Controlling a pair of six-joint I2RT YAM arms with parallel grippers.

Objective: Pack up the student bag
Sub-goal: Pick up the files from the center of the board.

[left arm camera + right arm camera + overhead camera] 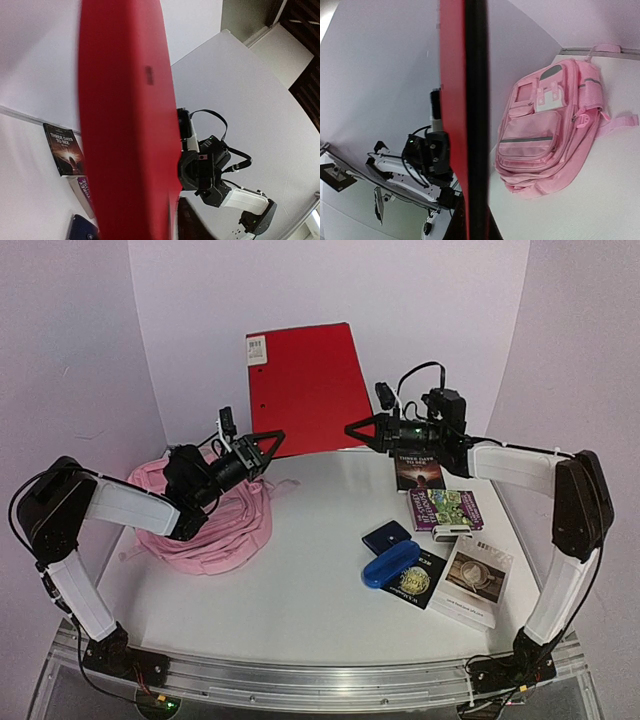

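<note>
The bag (225, 535) lies slumped on the left side of the table (300, 580), partly under the left arm. In the right wrist view it (545, 135) lies on its back with the front pockets and white patches facing up. Its zips look closed.

Just right of the bag and farther back, a red folder (305, 385) is held up in the air over the far middle of the table, in front of the back wall. A white label (258, 348) sits at its top left corner. The left gripper (275, 440) is closed on the folder's lower left corner. The right gripper (352, 428) is clamped tight on its lower right edge. Each wrist view shows the folder edge-on (125, 125) (465, 100), with the other arm beyond it.

The rest lies on the right side of the table:
- A dark book (418, 470) lies under the right arm, titled "Three Days to See" in the left wrist view (64, 150).
- A purple and green book (447, 508) lies just nearer than that one.
- A dark blue pouch (386, 536) lies left of the purple and green book.
- A blue case (390, 565) rests partly on a black booklet (418, 585).
- A white booklet (478, 580) lies nearest on the right.
</note>
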